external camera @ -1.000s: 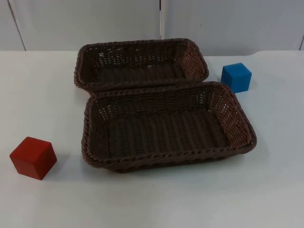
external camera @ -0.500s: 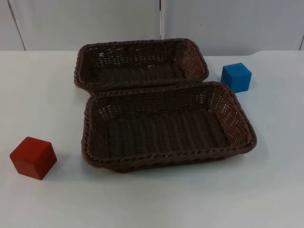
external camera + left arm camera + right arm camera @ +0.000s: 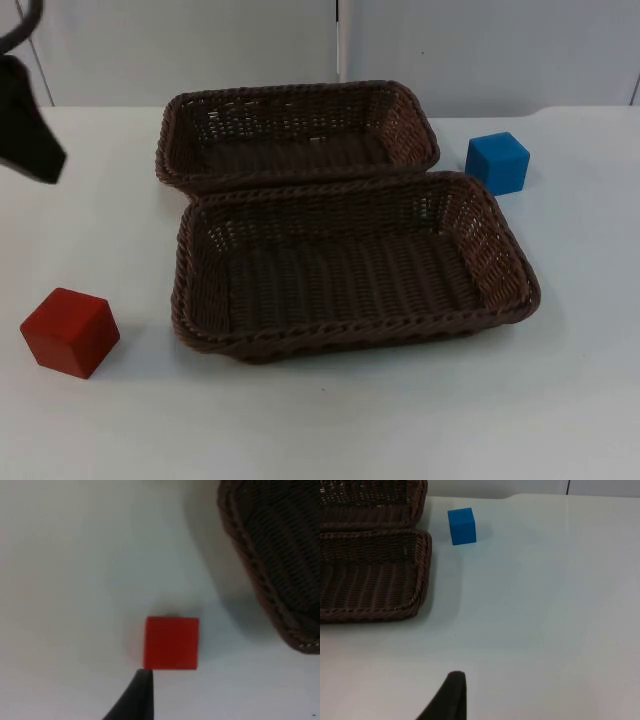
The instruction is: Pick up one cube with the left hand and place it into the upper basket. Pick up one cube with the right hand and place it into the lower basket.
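Note:
A red cube (image 3: 70, 332) sits on the white table at the front left, left of the lower basket (image 3: 350, 340). The blue cube (image 3: 497, 162) stands at the back right, beside the upper basket (image 3: 300, 95). My left gripper (image 3: 30, 135) hangs at the table's far left, behind the red cube and well above it. In the left wrist view the red cube (image 3: 171, 643) lies just beyond the left gripper (image 3: 142, 680). My right gripper (image 3: 452, 680) waits over bare table, far from the blue cube (image 3: 462, 526).
Both brown wicker baskets are touching, the upper one behind the lower, and nothing lies in either. A basket rim (image 3: 260, 580) passes to the side of the red cube. The grey partition wall (image 3: 450, 50) closes the back of the table.
My left arm has come into the top view at the upper left. The cubes and baskets have not moved.

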Robot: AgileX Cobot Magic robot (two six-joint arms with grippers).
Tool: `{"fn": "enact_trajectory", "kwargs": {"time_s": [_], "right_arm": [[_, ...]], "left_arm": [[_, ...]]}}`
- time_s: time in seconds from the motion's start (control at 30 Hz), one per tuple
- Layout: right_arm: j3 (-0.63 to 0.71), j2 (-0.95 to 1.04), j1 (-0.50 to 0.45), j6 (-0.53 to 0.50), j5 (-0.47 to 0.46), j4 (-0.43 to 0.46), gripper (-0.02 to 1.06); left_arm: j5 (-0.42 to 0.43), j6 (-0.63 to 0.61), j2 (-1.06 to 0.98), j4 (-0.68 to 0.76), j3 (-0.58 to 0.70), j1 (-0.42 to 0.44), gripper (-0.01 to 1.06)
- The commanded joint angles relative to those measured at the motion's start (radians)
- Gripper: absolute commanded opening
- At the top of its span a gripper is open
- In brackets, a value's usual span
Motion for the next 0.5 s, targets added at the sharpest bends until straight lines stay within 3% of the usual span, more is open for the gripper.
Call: {"fn": "enact_trajectory", "kwargs": {"time_s": [0.0, 0.2, 0.47], "right_arm": [[0.007, -0.004, -0.004, -0.003, -0.006, -0.001, 1.05], [0.007, -0.004, -0.004, -0.003, -0.006, -0.001, 1.05], [0.007, -0.004, -0.004, -0.003, -0.006, -0.001, 1.05]], "left_arm": [[-0.008, 0.034, 0.035, -0.054, -0.015, 0.002, 1.05], [-0.108, 0.025, 0.116, -0.062, -0.020, 0.002, 1.05], [-0.126, 0.025, 0.224, -0.042, -0.020, 0.002, 1.05]]}}
